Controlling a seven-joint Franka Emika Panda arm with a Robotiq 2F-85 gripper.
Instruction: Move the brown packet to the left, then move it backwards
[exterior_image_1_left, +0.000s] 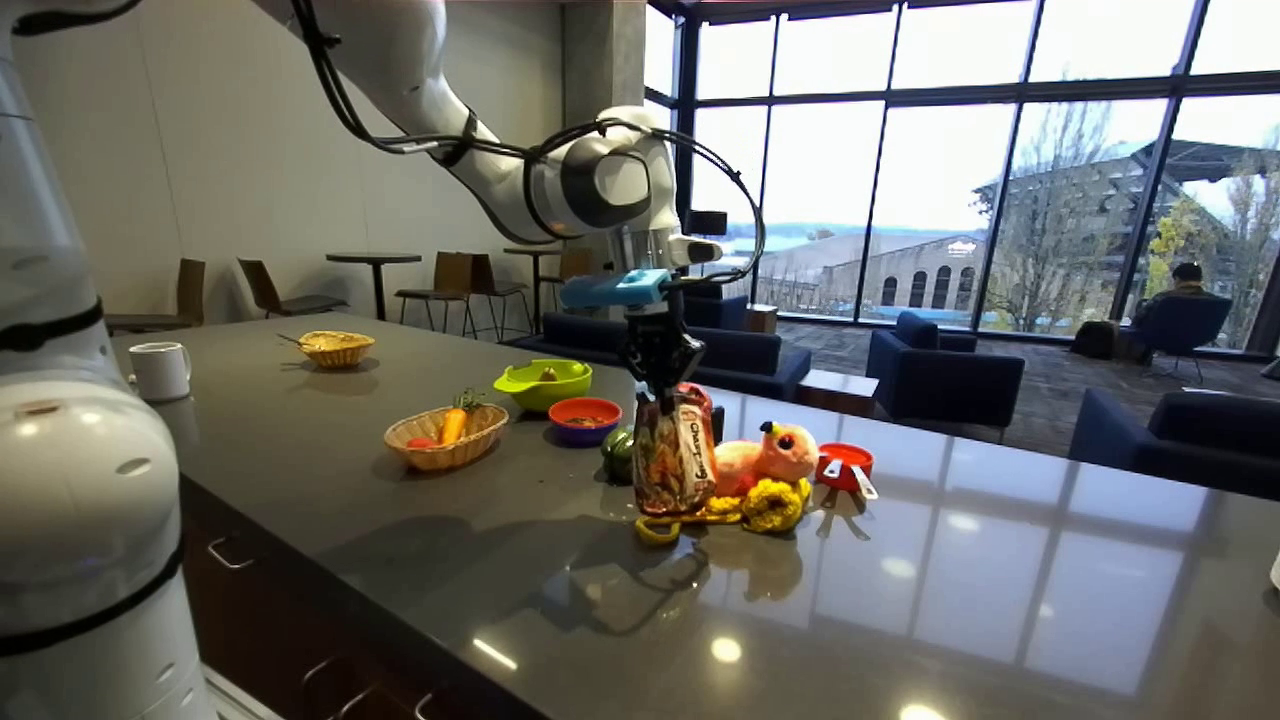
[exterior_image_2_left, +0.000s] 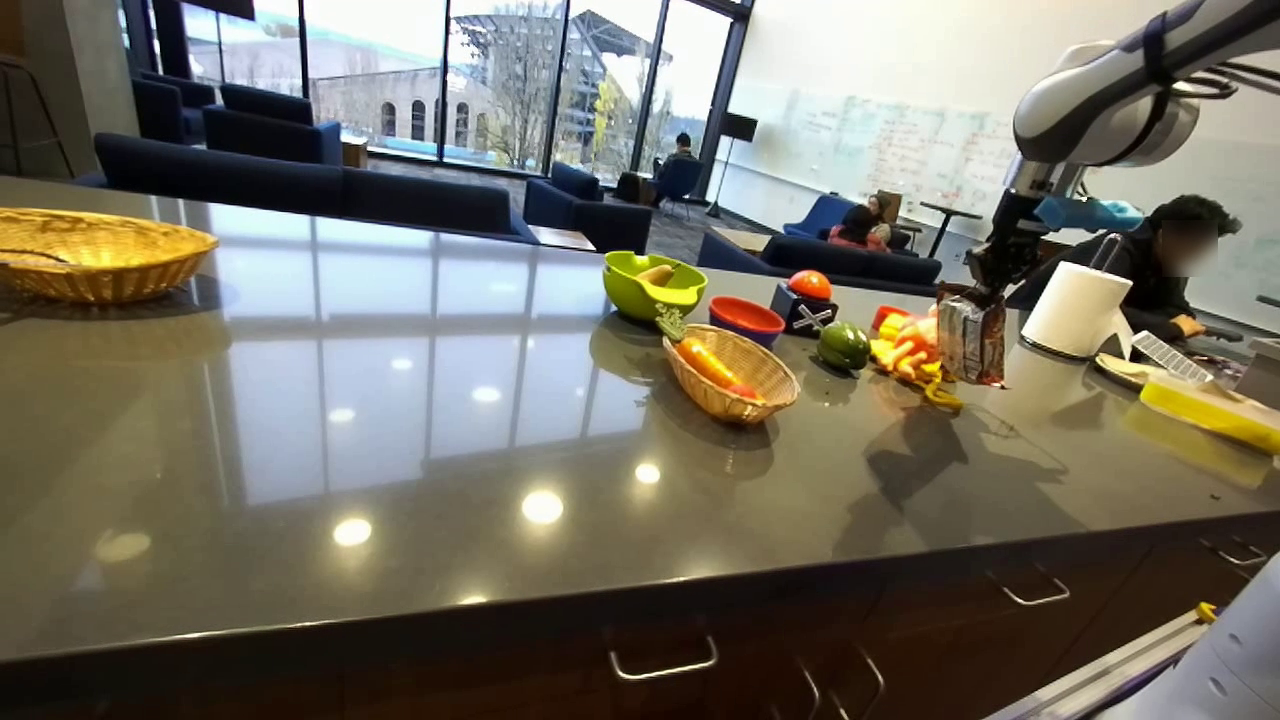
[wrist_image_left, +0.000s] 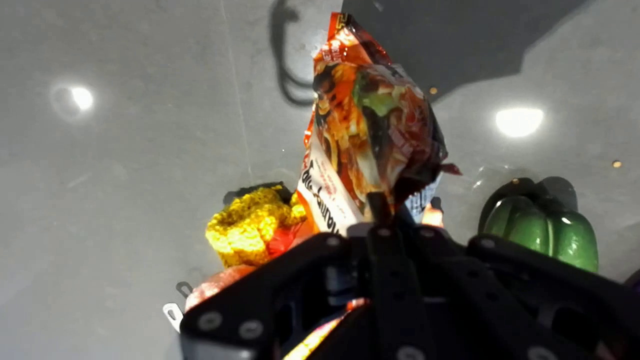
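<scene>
well, the gripper (exterior_image_1_left: 667, 388) is clenching the brown packet (exterior_image_1_left: 672, 458) by its top, dangling it above the counter (exterior_image_1_left: 540, 495)

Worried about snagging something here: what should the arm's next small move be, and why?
Probably a slight lift before moving left: the pincer grips the top of the brown packet, whose lower end appears close to the yellow knitted piece.

Your arm (exterior_image_1_left: 490, 185) is extended, sloping down to the wrist (exterior_image_1_left: 612, 185). Your gripper (exterior_image_1_left: 668, 390) hangs under it, pointing down, jaws pinched narrow in a grip; fingers (wrist_image_left: 378, 206) sit just below centre in wrist view.
</scene>
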